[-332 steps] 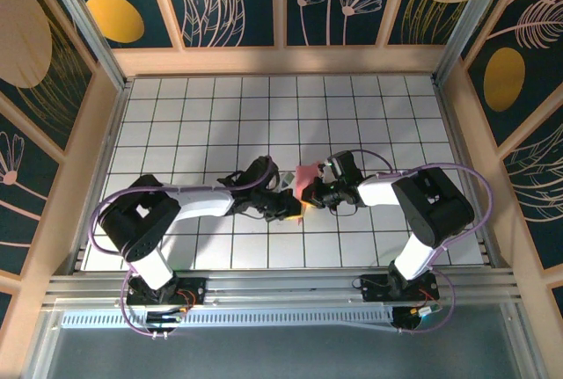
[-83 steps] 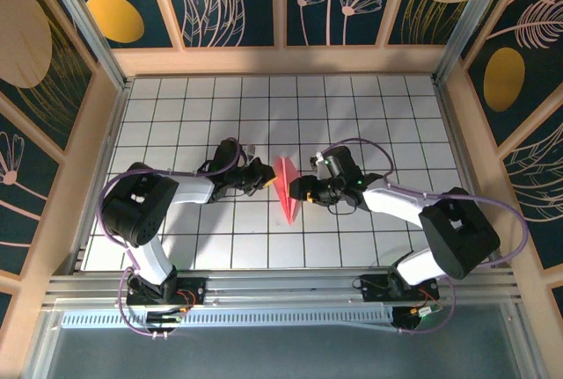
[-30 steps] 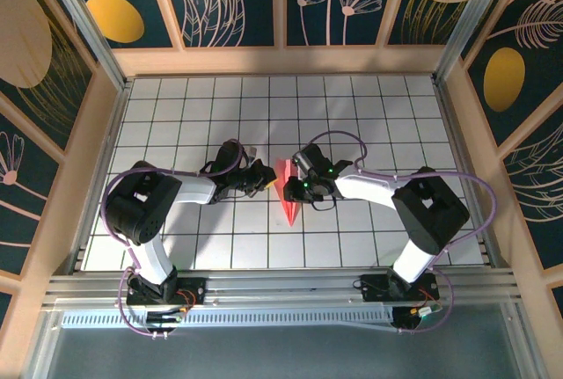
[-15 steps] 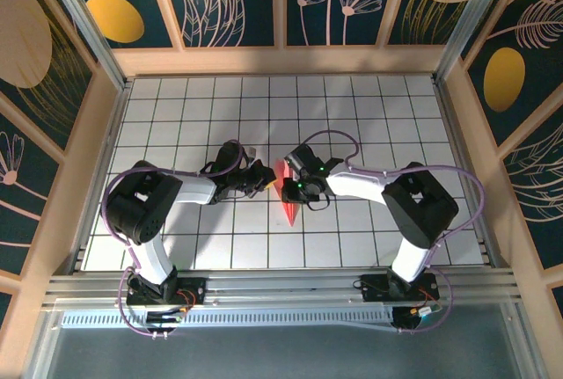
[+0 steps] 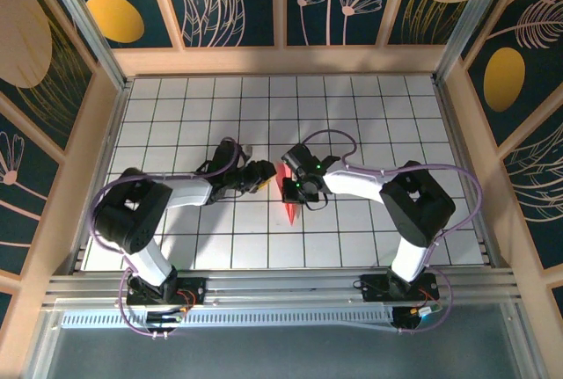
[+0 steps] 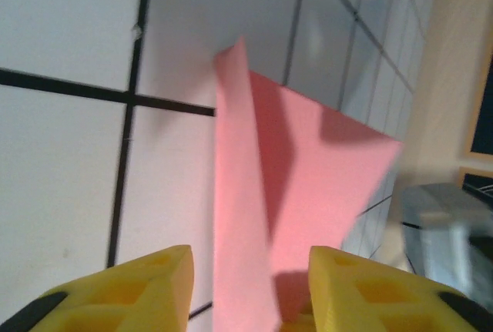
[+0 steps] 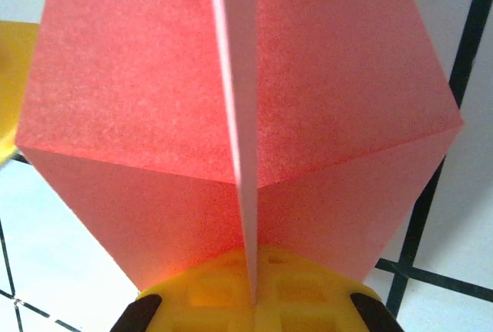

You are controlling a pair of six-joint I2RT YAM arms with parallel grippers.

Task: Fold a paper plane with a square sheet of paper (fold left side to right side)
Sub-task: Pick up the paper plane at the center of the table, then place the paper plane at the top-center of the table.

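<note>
Pinching the upright keel of the paper plane (image 7: 323,85), the right tool (image 7: 250,290) is clenched; the left tool (image 6: 248,263) stands released just left of the plane; folding appears nearly finished.

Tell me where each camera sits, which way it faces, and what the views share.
Top external: above and behind the arms, looking down on the white tiled table; both arms, with left gripper and right gripper at the salmon-pink paper plane.
Left wrist: on the left arm, facing low across the tiles at the plane; its open yellow fingers show.
Right wrist: on the right arm, close on the plane's upright fold, pinched in its yellow fingers.
Shared: all three see the plane.
</note>
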